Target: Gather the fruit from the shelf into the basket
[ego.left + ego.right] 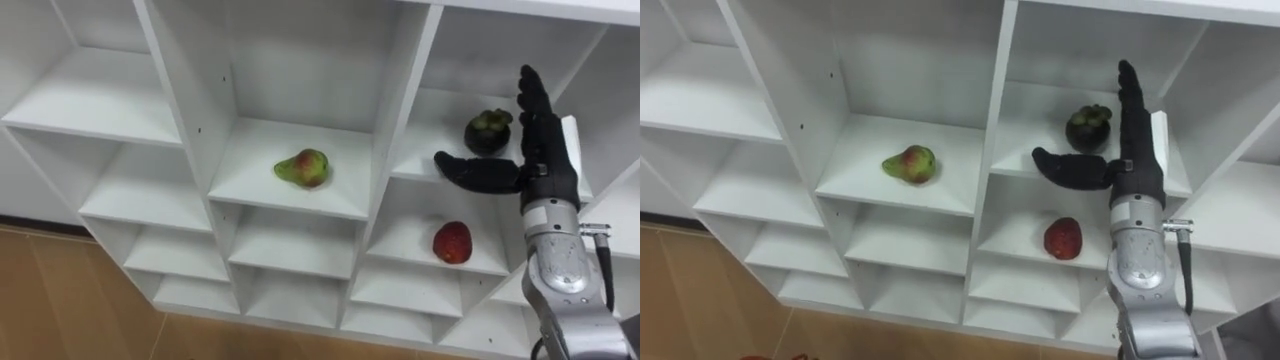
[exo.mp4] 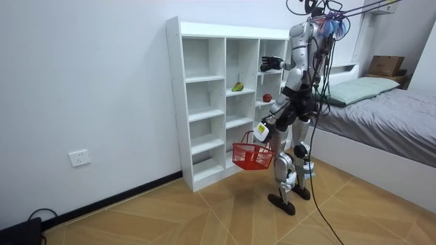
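My right fingers point(image 1: 534, 100) are stretched straight up, thumb flung out sideways, grasping nothing. The right hand point(image 1: 547, 165) hangs in front of the closet point(image 1: 185, 95), just beside the dark mangosteen point(image 1: 488, 131) in the upper right compartment; whether the thumb touches it, I cannot tell. A red fruit point(image 1: 452, 243) lies one shelf below. A green-and-red pear point(image 1: 303, 168) lies in the middle column, well apart. Down by my hip, my left hand point(image 2: 263, 129) is curled round the handle of the red basket point(image 2: 252, 156), which hangs beside the lower shelves.
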Tool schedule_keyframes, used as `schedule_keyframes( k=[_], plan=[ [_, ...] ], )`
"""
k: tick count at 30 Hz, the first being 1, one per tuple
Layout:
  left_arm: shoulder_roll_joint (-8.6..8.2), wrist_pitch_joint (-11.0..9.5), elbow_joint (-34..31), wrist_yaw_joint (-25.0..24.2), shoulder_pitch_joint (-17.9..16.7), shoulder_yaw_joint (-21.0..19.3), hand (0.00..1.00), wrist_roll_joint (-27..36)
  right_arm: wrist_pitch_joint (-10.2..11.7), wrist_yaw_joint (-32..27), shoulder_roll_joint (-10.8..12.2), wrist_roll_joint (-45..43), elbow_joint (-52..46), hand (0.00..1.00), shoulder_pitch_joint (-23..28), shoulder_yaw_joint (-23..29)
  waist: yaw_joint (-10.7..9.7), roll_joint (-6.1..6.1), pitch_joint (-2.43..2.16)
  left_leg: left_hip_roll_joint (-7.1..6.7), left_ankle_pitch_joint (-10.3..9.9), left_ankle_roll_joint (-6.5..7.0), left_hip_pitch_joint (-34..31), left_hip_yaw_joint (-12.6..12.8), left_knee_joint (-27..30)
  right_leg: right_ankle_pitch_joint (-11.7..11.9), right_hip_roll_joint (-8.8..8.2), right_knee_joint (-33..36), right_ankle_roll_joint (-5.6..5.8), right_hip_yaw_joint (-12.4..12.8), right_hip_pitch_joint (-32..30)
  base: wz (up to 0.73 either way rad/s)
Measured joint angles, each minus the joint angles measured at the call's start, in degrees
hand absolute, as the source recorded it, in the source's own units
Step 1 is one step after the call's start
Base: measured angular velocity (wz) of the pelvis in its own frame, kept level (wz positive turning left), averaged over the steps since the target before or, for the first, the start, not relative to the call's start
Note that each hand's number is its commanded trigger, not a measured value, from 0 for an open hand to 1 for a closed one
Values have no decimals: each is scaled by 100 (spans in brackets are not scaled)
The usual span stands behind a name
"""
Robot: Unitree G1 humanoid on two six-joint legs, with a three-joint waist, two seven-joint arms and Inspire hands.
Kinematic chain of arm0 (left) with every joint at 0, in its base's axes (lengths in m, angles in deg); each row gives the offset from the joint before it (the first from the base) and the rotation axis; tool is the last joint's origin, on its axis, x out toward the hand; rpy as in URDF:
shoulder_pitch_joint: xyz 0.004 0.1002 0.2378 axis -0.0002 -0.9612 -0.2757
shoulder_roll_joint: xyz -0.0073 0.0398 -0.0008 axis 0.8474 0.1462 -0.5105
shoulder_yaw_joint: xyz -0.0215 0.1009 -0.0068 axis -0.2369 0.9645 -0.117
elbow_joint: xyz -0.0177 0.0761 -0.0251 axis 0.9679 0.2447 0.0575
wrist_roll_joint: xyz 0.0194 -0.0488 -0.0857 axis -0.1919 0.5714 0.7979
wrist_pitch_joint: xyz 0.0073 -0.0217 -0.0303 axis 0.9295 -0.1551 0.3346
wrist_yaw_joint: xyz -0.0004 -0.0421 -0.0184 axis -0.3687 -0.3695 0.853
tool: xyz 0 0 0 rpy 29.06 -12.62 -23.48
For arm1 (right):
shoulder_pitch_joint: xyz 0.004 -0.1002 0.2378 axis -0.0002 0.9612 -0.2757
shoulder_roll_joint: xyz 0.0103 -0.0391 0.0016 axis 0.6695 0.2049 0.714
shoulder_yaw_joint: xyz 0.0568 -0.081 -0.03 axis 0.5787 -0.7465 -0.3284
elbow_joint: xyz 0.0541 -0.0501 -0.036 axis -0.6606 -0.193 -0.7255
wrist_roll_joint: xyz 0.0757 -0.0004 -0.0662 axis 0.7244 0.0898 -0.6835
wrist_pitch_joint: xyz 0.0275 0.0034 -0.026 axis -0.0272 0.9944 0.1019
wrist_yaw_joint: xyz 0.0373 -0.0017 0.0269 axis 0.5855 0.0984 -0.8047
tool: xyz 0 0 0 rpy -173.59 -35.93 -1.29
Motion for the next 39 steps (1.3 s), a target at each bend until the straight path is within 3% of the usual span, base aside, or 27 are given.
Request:
schedule_keyframes(
  k=[10, 22, 32, 33, 35, 39],
  plan=[
    [13, 104, 1, 0, -16, 11, 100, 17, -76, 48, -2, 2, 265, 0, -16, -14, -11, -22, 0, -15, 2, 3, 8, -65, 10, 0, -13, -2, 0, -62, 35, 3],
    [38, 115, 32, 4, -33, 12, 100, 20, -72, 116, -203, 14, 953, 0, -327, -3, -37, -35, 12, -27, 1, 5, 3, -141, 96, 0, -32, -2, 0, -166, 117, 3],
    [42, 221, -9, 2, -66, 11, 100, 22, 21, 114, -227, 27, 1230, 0, -334, 7, -52, -48, -17, -37, 1, 6, 11, -264, 163, -1, -49, -9, 1, -274, 218, 7],
    [43, 221, -12, 8, -65, 11, 100, 26, 31, 116, -227, 28, 1296, 21, -341, 7, -51, -55, -28, -37, 1, 6, 12, -266, 177, -1, -49, -6, 1, -281, 225, 6],
    [45, 221, -13, 14, -67, 8, 100, 25, 27, 145, -227, 25, 1341, 100, -350, 8, -47, -56, -25, -35, 1, 6, 16, -274, 190, -1, -49, -8, 1, -290, 242, 3],
    [45, 224, -12, 2, -88, 5, 100, -4, 42, 170, -227, -45, 1517, 100, -406, 39, -38, -45, -21, -34, -3, 8, 83, -292, 197, -2, -54, -13, 4, -261, 329, 2]
  ],
)
